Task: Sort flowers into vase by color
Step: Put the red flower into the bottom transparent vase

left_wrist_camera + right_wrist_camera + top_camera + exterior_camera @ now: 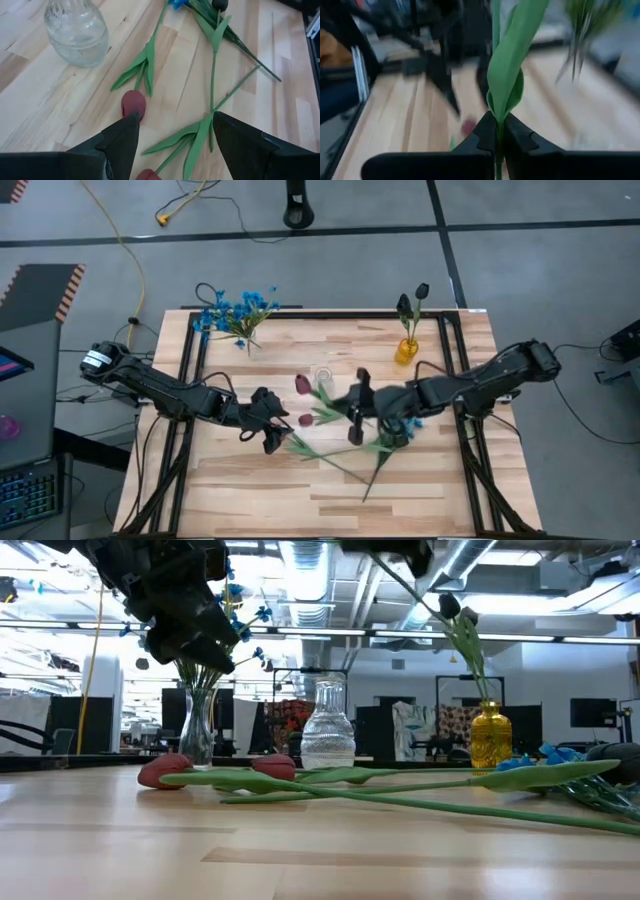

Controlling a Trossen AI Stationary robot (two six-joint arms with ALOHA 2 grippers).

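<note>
Fingers of the right gripper (498, 137) pinched a green flower stem (496, 30); light and bendy, it seemed best held low.

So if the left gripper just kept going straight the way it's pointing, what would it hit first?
Probably the red bud lying on the table just ahead of the open left gripper, near its one finger; depth is hard to judge. The clear vase stands farther on, off to the side.

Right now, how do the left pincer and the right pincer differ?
The left pincer is open and empty, hovering over a red bud on the table; the right pincer is shut on a green flower stem, lifted off the table. Both sit near the table's middle.
</note>
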